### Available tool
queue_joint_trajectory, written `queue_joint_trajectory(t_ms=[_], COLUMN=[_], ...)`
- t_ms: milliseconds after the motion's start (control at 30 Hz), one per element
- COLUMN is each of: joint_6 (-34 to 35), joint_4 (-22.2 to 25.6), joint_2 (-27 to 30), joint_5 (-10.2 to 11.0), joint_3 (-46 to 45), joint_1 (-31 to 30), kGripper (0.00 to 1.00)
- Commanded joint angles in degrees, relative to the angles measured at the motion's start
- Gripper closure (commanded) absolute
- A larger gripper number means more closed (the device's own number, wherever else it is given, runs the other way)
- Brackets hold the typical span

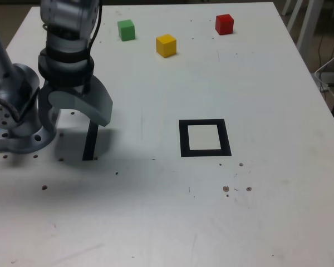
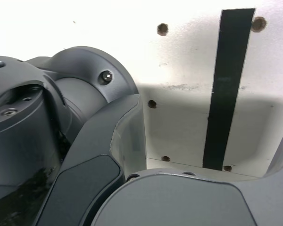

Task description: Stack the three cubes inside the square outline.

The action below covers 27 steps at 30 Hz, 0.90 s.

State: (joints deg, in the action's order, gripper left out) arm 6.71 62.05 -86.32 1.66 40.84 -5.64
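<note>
White, hole-pocked tabletop [image 1: 278,167] under three scattered cubes

Clock positions follow the exterior view. Dark grey metal robot arm [image 1: 69,41] reaches in at ten o'clock; its curved grey gripper [image 1: 78,123] hangs beside the bar, fingers spread wide, grasping nothing. A thick black square outline [image 1: 227,137] with a white centre lies at three, near the middle; a straight black bar [image 1: 90,146], at nine. Solid cubes sit apart outside the outline: green cube [image 1: 126,30] at eleven, yellow cube [image 1: 166,46] at twelve, red cube [image 1: 224,24] at one.

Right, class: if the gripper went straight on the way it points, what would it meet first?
Probably the white table, around the black bar; depth is unclear, but no cube shows in the wrist view.
</note>
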Motion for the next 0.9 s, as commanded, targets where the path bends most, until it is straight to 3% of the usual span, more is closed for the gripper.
queue_joint_trajectory(t_ms=[0, 867], joint_6=[-0.38, -16.02], joint_4=[0.76, 9.72], joint_2=[-0.53, -8.32], joint_5=[0.14, 3.15], joint_3=[1.02, 19.47], joint_1=[0.02, 15.23], kGripper=[0.01, 0.01])
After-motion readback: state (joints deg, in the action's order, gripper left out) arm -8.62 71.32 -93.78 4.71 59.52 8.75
